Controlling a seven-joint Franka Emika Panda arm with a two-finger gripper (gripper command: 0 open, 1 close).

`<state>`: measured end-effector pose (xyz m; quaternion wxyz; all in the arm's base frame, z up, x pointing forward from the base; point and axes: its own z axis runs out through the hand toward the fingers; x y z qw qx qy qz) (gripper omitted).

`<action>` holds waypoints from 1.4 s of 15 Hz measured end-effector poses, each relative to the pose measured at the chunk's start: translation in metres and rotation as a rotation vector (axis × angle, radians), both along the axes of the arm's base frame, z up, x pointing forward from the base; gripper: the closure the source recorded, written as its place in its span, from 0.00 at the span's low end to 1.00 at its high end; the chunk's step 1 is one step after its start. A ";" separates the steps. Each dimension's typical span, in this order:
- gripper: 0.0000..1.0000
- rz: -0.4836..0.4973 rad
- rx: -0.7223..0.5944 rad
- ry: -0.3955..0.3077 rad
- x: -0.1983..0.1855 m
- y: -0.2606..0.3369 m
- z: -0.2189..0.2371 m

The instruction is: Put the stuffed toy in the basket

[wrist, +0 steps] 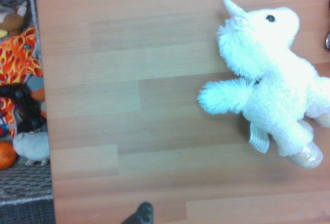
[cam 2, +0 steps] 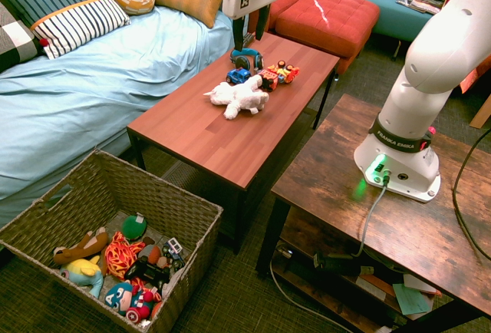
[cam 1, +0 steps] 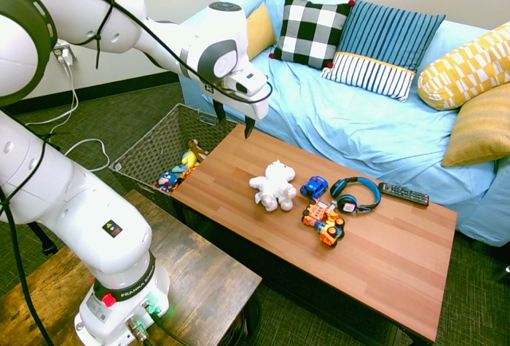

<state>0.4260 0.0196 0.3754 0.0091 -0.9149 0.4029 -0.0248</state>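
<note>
Basket (cam 1: 139,151) stands on the floor at the counter's (cam 1: 370,278) near end, likely so toys can drop straight in; several already lie there. Next, the pincer (cam 1: 234,128) hangs open and empty over the counter, presumably spread to fit around something soft. Right of it, the stuffed toy (cam 1: 276,186) lies on the counter beside the blue car (cam 1: 314,187): white plush, with a small horn, fluffy mane, dark eye, stubby limbs and shiny hooves.
</note>
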 end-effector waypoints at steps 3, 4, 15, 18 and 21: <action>0.00 -0.002 -0.004 0.010 0.003 0.000 -0.006; 0.00 0.004 -0.007 0.009 0.006 0.001 -0.011; 0.00 -0.026 -0.117 -0.030 0.069 -0.051 -0.105; 0.00 -0.052 -0.118 -0.038 0.079 -0.072 -0.135; 0.00 -0.050 -0.123 -0.040 0.087 -0.076 -0.162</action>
